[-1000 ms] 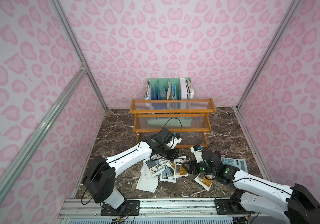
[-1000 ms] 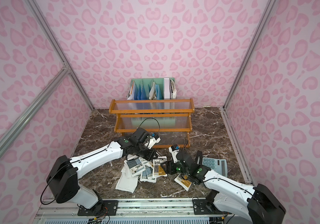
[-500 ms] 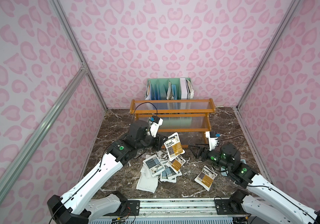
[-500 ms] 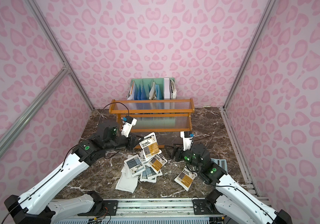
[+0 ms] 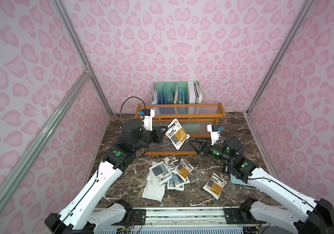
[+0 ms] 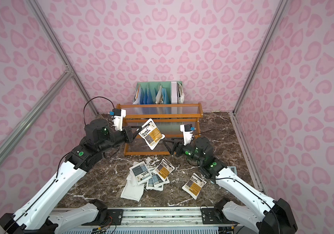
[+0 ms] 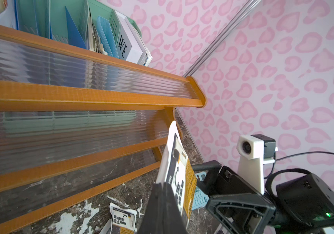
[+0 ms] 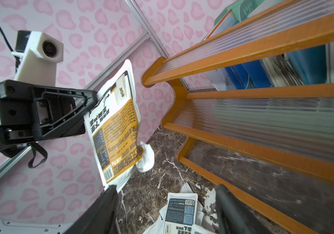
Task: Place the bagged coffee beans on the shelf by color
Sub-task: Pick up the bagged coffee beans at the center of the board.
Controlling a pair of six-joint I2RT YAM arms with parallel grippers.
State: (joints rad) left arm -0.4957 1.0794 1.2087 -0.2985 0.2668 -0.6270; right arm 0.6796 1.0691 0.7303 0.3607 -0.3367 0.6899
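Shelf (image 5: pixel 182 117): bare, just beyond left gripper (image 5: pixel 165 132)
Left gripper: risen from the pile (image 5: pixel 168 178), clamped on the orange pouch (image 5: pixel 178 135) edge
Right gripper (image 5: pixel 193 142): raised too, jaws wide, empty, facing the pouch
Meaning: handover to right gripper likely next

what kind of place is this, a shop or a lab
Likely a staged robot test booth, not a shop: pink-patterned wall panels in aluminium framing, a left arm and right arm bolted to a rail, a wooden shelf on a marble-look tabletop.

Three orange-yellow pouches (image 5: pixel 177 133), at least two blue ones (image 5: pixel 160 171), one shelf (image 5: pixel 198 116), one divider rack (image 5: pixel 168 91)
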